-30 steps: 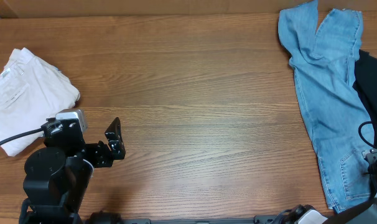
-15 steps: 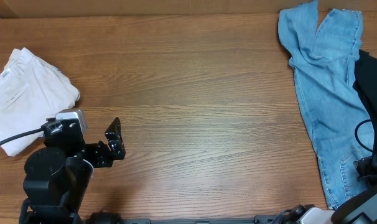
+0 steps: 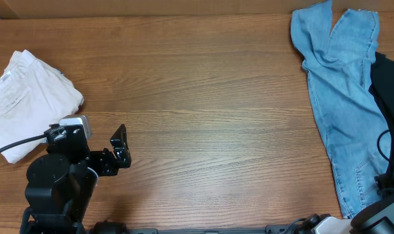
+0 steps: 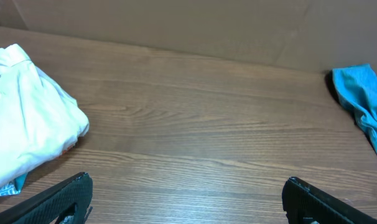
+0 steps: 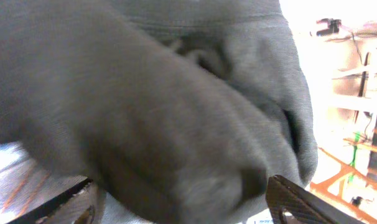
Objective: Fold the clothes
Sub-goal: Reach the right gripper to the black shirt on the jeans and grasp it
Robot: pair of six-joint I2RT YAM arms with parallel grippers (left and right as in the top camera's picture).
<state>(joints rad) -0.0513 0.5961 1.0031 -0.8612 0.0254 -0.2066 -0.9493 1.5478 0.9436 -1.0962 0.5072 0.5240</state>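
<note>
Right edge of brown wooden table (image 3: 203, 97): I'm watching right gripper (image 5: 179, 186) hovering with jaws spread wide against dark soft garment (image 5: 163, 112), which is filling its wrist view (nothing pinched that I can see). Light blue denim jeans (image 3: 340, 104) lying just beside, long axis running far-to-near along that edge. Meanwhile left gripper (image 3: 121, 146), also agape and empty, sitting well apart near folded white garment (image 3: 28, 97). Right arm nearer; I'm judging next reach its job.
</note>
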